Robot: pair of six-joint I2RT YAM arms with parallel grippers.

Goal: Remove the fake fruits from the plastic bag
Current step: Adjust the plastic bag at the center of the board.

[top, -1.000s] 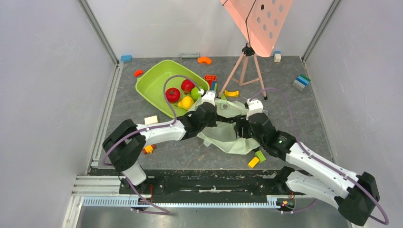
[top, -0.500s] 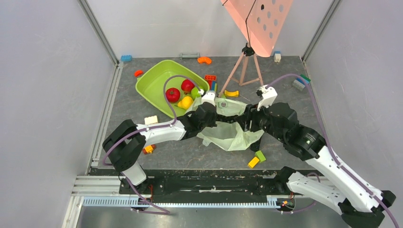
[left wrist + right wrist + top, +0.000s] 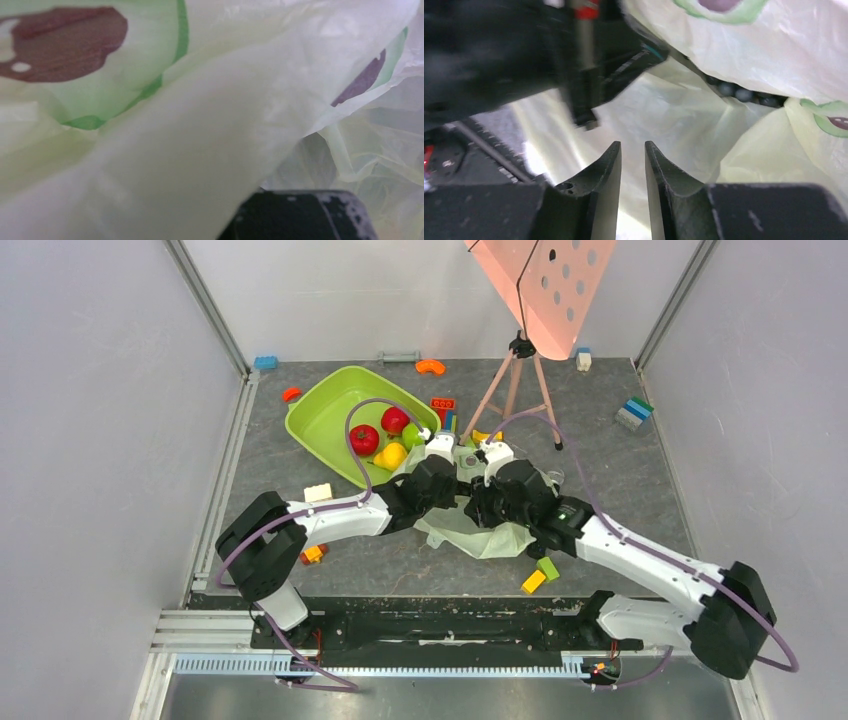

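The pale-green plastic bag [image 3: 487, 537] lies crumpled between my two arms. My left gripper [image 3: 452, 475] is shut on its upper edge; in the left wrist view the bag's film [image 3: 200, 150] covers the jaws and only one dark finger [image 3: 300, 215] shows. My right gripper [image 3: 633, 145] hovers at the bag's mouth, fingers a narrow gap apart with nothing between them. Inside the opening lies the black grape bunch [image 3: 744, 94]. A round green fruit [image 3: 411, 435] sits in the tub. The other fake fruits are in plain view there too.
The lime-green tub [image 3: 325, 410] at the back left holds a red tomato [image 3: 363, 439], a red apple [image 3: 394, 420] and a yellow pear [image 3: 390, 455]. A pink tripod stand [image 3: 515, 380] rises behind the bag. Toy blocks [image 3: 540, 575] lie scattered about.
My right arm pulled away to the right, then swung back left onto the bag, and its jaws have narrowed. The left arm has held still.
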